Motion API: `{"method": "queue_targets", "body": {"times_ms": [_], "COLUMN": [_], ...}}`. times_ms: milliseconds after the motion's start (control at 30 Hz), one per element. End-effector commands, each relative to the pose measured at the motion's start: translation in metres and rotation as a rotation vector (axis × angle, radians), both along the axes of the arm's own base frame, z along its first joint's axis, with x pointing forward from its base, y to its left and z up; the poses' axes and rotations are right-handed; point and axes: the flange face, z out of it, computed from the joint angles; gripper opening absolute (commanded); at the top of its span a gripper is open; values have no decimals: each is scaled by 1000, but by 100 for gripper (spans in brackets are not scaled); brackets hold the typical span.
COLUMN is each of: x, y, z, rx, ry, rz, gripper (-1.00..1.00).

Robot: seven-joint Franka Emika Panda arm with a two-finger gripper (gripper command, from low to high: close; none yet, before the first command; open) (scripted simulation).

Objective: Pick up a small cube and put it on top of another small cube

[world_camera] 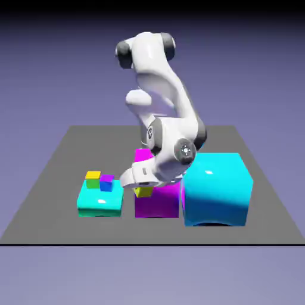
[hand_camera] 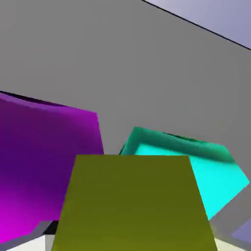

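My gripper (world_camera: pixel 142 186) is shut on a small yellow cube (world_camera: pixel 143 192), held by the upper left corner of a magenta block (world_camera: pixel 161 202). In the hand view this small cube (hand_camera: pixel 132 203) fills the bottom middle and hides most of both fingertips. Another small cube, yellow on top and green in front, sits on a low cyan block (world_camera: pixel 98 204) at the exterior view's left. A small cube, purple on top and blue in front, stands beside it.
A big cyan block (world_camera: pixel 215 189) stands right of the magenta block on the grey table (world_camera: pixel 53 173). In the hand view the magenta block (hand_camera: pixel 44 162) lies left and the low cyan block (hand_camera: pixel 215 171) right, with grey table beyond.
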Motion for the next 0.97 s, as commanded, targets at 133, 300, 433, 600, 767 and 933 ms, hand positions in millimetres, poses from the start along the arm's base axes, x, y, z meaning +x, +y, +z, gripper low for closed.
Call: {"method": "queue_targets", "body": {"times_ms": [133,300,433,600,767,933], "x": [-44,-85,-122,-156,-176,-178], "y": [-25,4,27,51,51,51], "z": [41,83,113,144,98,94], "rx": [-4,42,113,232,232,232], "ry": [-7,-50,-78,-107,-107,-107], "rz": [-106,-240,-338,-381,-381,-381], "gripper": [-100,-100,-100,-100,-100,100]}}
